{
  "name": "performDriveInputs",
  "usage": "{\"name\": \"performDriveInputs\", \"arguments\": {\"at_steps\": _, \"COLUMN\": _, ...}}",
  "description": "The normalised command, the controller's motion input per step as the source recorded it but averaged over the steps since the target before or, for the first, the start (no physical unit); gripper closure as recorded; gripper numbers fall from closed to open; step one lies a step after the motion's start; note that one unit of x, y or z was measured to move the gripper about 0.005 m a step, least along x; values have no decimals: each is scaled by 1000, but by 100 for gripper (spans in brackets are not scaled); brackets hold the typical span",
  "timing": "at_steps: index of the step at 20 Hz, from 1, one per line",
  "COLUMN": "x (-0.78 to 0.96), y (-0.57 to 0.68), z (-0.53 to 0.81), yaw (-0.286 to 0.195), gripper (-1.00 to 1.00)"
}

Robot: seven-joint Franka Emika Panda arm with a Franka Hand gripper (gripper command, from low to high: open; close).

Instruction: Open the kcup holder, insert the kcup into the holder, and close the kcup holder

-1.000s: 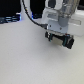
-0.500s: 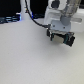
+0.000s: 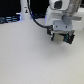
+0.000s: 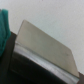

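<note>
Arm: the white robot arm's gripper (image 3: pixel 62 37) hangs low over the plain white table (image 3: pixel 30 62), on the exterior view's right.
Jaws: too blurry; I cannot tell if they are apart or together.
Kcup: the tiny white cup with a green top does not show clearly anywhere.
Holder: the black kcup holder does not show on the table; far back on the exterior view's left is only dark background.
Wrist view: a flat grey slab (image 4: pixel 45 47) with a dark edge, and a green bit (image 4: pixel 4 27) beside it.
Next move: I think the gripper must go further back and to the right.
</note>
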Motion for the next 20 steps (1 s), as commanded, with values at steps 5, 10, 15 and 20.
{"name": "performDriveInputs", "arguments": {"at_steps": 5, "x": -524, "y": 495, "z": 1, "yaw": 97, "gripper": -100}}
{"name": "performDriveInputs", "arguments": {"at_steps": 10, "x": -557, "y": 521, "z": 9, "yaw": 91, "gripper": -100}}
{"name": "performDriveInputs", "arguments": {"at_steps": 15, "x": -597, "y": 494, "z": 7, "yaw": 95, "gripper": -100}}
{"name": "performDriveInputs", "arguments": {"at_steps": 20, "x": -623, "y": 506, "z": 9, "yaw": 84, "gripper": -100}}
